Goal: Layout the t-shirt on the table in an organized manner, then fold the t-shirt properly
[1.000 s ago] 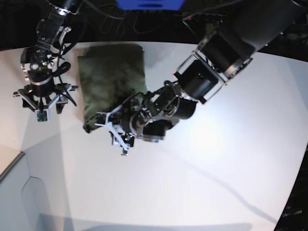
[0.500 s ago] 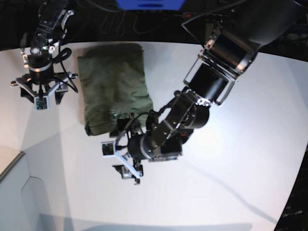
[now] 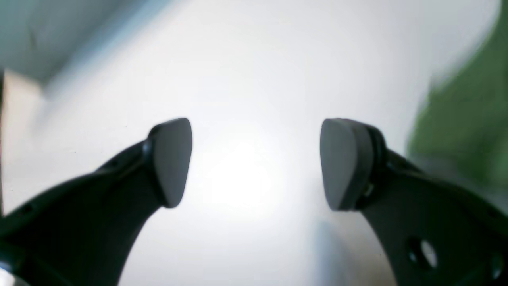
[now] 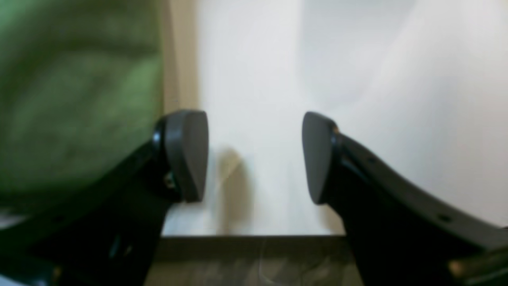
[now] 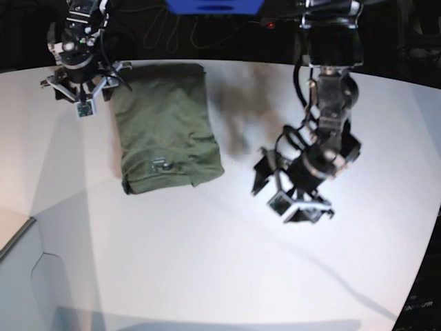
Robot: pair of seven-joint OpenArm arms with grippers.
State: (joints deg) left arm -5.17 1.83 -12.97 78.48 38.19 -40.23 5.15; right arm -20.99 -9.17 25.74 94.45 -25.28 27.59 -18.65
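The olive-green t-shirt lies folded into a long rectangle on the white table, with a pale label print near its front edge. My left gripper is open and empty over bare table to the right of the shirt. In the left wrist view, the left gripper has its jaws wide apart and the blurred shirt at the right edge. My right gripper is open and empty by the shirt's far left corner. In the right wrist view, the right gripper is beside the shirt.
The table's far edge meets a dark background with cables and a blue object. In the right wrist view the table edge runs just below the fingers. A low grey surface lies at the front left.
My left gripper has left the shirt's front right corner and swung right over bare table. My right gripper has moved toward the table's far edge, beside the shirt's far left corner.
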